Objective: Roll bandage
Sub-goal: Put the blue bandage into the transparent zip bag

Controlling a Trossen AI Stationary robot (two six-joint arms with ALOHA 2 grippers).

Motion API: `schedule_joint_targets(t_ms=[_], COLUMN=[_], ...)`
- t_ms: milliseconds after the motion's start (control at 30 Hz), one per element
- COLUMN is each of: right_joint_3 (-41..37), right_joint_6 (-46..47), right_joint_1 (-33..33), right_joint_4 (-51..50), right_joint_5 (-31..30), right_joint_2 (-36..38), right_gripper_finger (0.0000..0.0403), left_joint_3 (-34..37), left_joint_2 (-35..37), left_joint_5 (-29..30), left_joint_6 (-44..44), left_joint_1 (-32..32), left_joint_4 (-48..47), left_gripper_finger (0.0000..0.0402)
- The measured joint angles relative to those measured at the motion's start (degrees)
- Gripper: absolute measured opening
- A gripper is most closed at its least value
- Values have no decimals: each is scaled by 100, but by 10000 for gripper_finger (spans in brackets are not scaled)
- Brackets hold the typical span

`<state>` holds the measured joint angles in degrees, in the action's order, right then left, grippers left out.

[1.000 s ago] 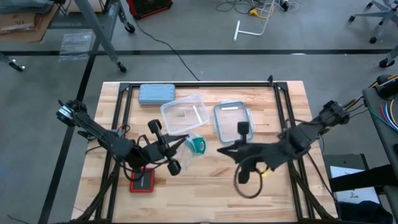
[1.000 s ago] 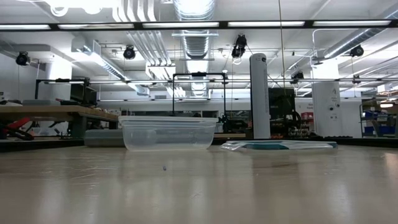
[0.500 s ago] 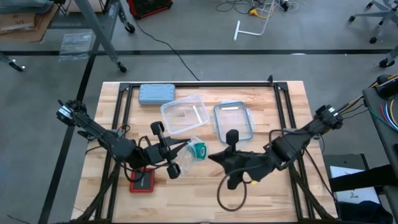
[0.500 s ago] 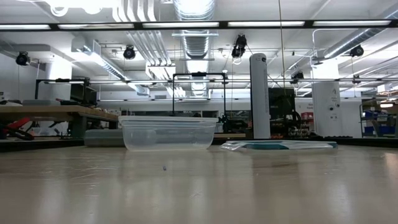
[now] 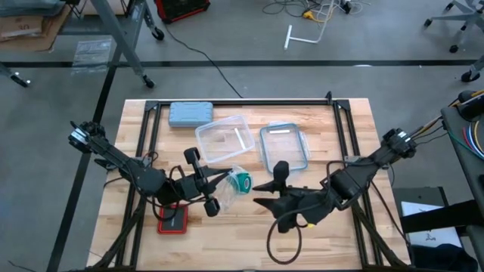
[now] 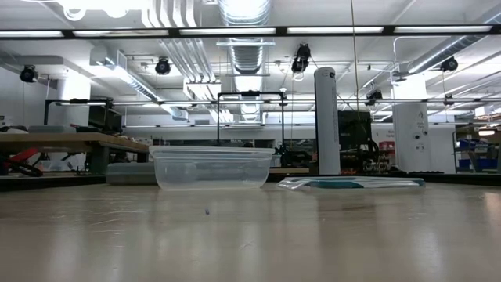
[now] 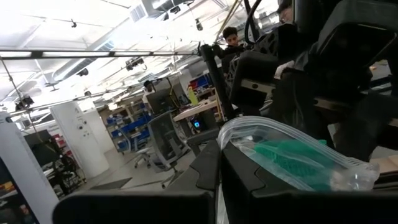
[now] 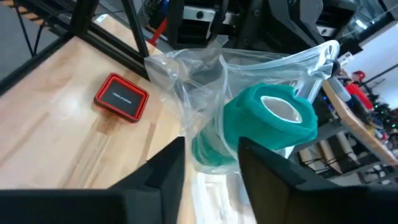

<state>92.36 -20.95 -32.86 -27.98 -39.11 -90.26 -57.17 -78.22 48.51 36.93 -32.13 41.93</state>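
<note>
A teal-green bandage roll (image 8: 273,119) sits inside a clear plastic bag (image 8: 205,81), which shows in the high view at the table's middle (image 5: 236,182). My left gripper (image 5: 224,179) comes in from the table's left and is shut on the bag. My right gripper (image 5: 255,194) reaches in from the right, open. Its two fingers (image 8: 163,168) stand at either side of the bag's near end. I cannot tell whether they touch the bag. The low view shows neither gripper nor the bag. My left gripper pinches an edge of the clear bag (image 7: 239,142) between its two shut fingers (image 7: 208,169), coming about level from the table's left. The bag reaches out past the fingertips with the bandage roll (image 7: 289,160) inside it. In the right wrist view it looks raised off the table.
A clear tub (image 5: 224,140) and its lid (image 5: 283,146) lie just beyond the bag, and a grey-blue case (image 5: 190,113) lies at the far left. A red-rimmed black pad (image 5: 173,220) lies near the left arm. A black cable loop (image 5: 283,243) hangs under the right arm.
My right gripper has gone toward the table's left and a little toward its near edge, closing in on the bag, and its wrist has turned. My left gripper and the bag have kept still.
</note>
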Motion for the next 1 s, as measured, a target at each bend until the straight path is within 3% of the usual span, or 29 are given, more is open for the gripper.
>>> schedule_joint_targets(t_ms=[167, 333, 600, 800, 1000], right_joint_3=[0, 2, 2, 2, 2], right_joint_6=[-296, -565, -1018, -1014, -774], right_joint_1=[40, 244, 307, 317, 316], right_joint_4=[80, 353, 668, 619, 592], right_joint_5=[-294, -316, -295, -295, -293], right_joint_2=[-96, -271, -293, -293, -252], right_gripper_finger=[172, 168, 97, 12, 2], left_joint_3=[0, 0, 0, 0, 0], left_joint_2=[0, -7, -9, -9, -9], left_joint_5=[-4, -245, -299, -301, -246], left_joint_6=[2, 2, 2, 2, 89], left_joint_1=[1, 28, 36, 38, 54], left_joint_4=[0, -26, -140, -304, -454], left_gripper_finger=[0, 0, 0, 0, 0])
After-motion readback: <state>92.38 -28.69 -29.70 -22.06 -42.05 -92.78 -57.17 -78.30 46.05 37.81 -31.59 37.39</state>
